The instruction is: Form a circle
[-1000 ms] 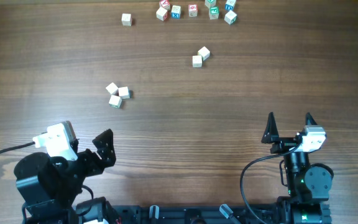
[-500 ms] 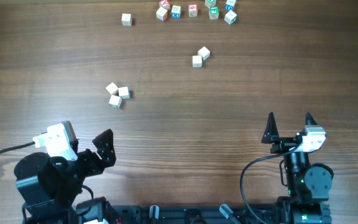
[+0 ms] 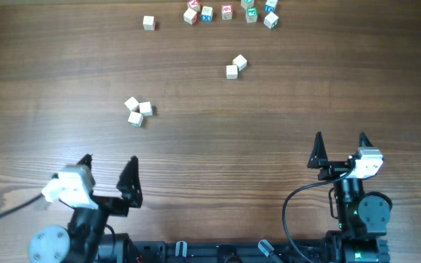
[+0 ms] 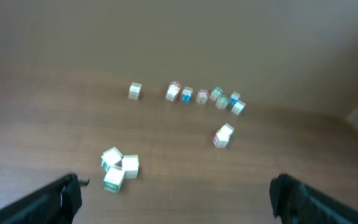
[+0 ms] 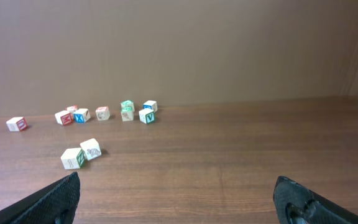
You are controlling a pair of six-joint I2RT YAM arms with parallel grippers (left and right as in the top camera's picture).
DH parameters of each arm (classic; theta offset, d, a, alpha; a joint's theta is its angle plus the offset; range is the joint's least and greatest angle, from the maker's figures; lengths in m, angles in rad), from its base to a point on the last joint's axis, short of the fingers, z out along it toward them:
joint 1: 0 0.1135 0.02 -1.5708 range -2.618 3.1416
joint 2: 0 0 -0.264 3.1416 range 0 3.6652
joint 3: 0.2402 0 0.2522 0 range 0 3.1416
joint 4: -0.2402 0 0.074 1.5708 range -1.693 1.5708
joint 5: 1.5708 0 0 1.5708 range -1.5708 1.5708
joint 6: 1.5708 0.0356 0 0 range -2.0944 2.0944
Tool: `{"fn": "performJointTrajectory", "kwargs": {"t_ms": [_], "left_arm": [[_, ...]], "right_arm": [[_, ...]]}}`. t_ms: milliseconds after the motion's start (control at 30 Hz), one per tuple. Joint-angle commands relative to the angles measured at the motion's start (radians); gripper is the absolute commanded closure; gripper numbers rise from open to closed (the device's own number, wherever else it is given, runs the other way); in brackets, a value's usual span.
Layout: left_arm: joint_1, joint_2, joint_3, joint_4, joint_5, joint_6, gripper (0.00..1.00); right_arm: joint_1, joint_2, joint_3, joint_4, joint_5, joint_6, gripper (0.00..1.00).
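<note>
Three small pale wooden cubes [image 3: 138, 112] sit pressed together left of the table's centre, and they also show in the left wrist view as the three cubes [image 4: 119, 168]. They make a tight clump; no circle shows anywhere. My left gripper [image 3: 109, 164] is open and empty near the front edge, facing the clump from a short way behind it, its fingers wide apart as the left gripper [image 4: 174, 193]. My right gripper [image 3: 340, 142] is open and empty at the front right, seen as the right gripper [image 5: 176, 193] over bare wood. The clump is outside the right wrist view.
A pair of cubes [image 3: 235, 67] lies right of centre. A row of several printed cubes [image 3: 229, 13] runs along the far edge, with a lone cube [image 3: 148, 23] to its left. The right wrist view shows the pair [image 5: 81, 154] and the row [image 5: 104, 114].
My left arm has tilted up from pointing more steeply down, so its gripper now faces straight up the table. The right arm and the cubes have not moved.
</note>
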Motion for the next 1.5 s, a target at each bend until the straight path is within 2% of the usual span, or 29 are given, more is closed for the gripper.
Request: {"fn": "performJointTrajectory", "kwargs": {"t_ms": [0, 67, 200, 433, 533, 1467], "left_arm": [[-0.02, -0.113, -0.263, 0.256, -0.03, -0.003, 0.0], [-0.028, -0.114, -0.414, 0.484, -0.031, -0.028, 0.0], [-0.056, -0.114, -0.542, 0.636, -0.089, -0.027, 0.0], [-0.085, -0.114, -0.649, 0.642, -0.225, -0.022, 0.0], [-0.087, -0.114, -0.648, 0.644, -0.229, 0.014, 0.0], [-0.087, -0.113, -0.648, 0.643, -0.203, 0.002, 0.0]], "right_arm": [[-0.005, -0.014, -0.002, 0.004, -0.002, -0.01, 0.0], [-0.005, -0.014, -0.002, 0.004, -0.002, -0.01, 0.0], [-0.005, -0.014, -0.002, 0.004, -0.002, -0.01, 0.0], [-0.005, -0.014, -0.002, 0.004, -0.002, -0.011, 0.0], [-0.005, -0.014, -0.002, 0.004, -0.002, -0.01, 0.0], [-0.005, -0.014, -0.002, 0.004, -0.002, -0.01, 0.0]]}}
